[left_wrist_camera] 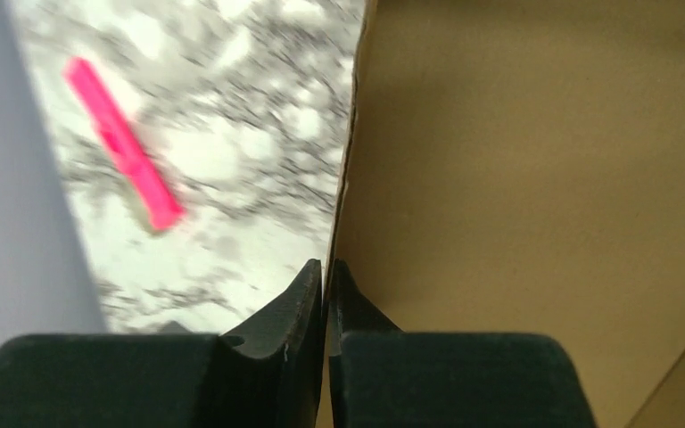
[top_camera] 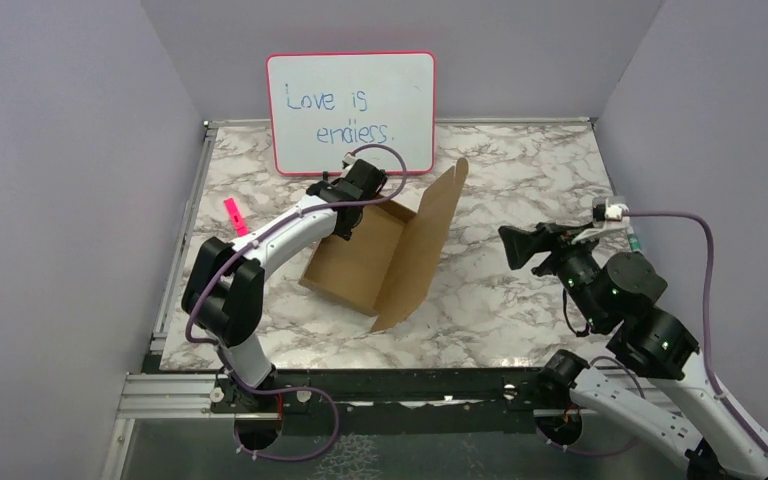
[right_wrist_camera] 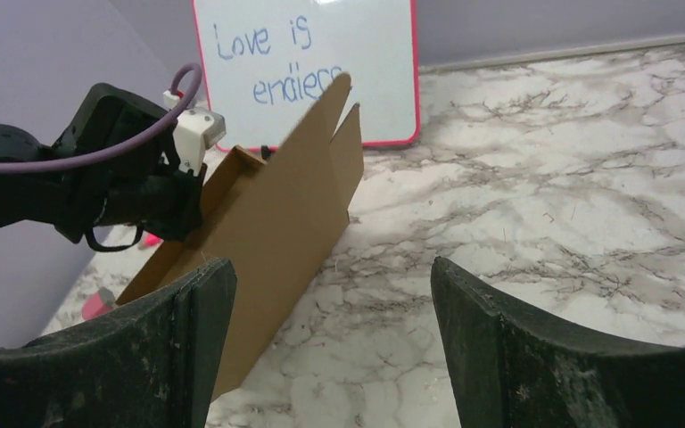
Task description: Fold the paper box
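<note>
Your left gripper (left_wrist_camera: 325, 267) is clenched on the thin left wall of the paper box (top_camera: 360, 265), likely moving and turning it. The box sits on the counter (top_camera: 520, 180) near the middle, before the whiteboard (top_camera: 352, 110), with its big flap tilted up. Your right gripper (right_wrist_camera: 332, 267) hangs released and empty, facing that flap, probably to push it.

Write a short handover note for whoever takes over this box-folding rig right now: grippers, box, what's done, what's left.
The left gripper is shut, pinching the left wall of the paper box.
The right gripper is open and empty, right of the box.
The box sits mid-table. Done: tray walls up. Its lid stands tilted open.
Left: fold the lid down and tuck it.
</note>
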{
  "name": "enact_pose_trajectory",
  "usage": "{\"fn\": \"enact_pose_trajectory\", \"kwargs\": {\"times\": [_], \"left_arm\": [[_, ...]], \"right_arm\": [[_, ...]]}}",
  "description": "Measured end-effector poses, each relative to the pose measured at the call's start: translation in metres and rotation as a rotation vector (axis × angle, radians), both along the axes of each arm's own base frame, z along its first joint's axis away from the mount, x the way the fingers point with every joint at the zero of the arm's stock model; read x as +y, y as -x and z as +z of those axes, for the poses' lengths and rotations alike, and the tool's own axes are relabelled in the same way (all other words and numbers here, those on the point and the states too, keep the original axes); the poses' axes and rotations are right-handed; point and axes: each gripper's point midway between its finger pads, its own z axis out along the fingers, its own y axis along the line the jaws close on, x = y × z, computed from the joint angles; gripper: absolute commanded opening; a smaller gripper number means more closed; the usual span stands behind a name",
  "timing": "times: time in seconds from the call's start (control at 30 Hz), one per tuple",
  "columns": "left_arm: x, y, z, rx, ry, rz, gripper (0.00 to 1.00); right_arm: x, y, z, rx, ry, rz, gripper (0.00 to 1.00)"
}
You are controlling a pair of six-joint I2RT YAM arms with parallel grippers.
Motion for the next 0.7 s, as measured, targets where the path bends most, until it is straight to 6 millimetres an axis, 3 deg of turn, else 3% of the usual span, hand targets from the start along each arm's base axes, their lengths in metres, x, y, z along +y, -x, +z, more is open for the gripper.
{"fn": "enact_pose_trajectory", "kwargs": {"times": [0.17,0.37,0.7], "left_arm": [[0.001,0.025,-0.049,0.146,0.180,0.095,0.00],[-0.004,0.047,-0.082,0.223,0.384,0.223,0.00],[-0.024,0.064,-0.093,0.230,0.639,0.321,0.39]], "right_arm": [[0.021,-0.003,-0.011,0.128,0.114,0.077,0.85],[0.043,-0.006,-0.022,0.225,0.205,0.162,0.84],[0.078,-0.016,-0.004,0.267,0.292,0.291,0.82]]}}
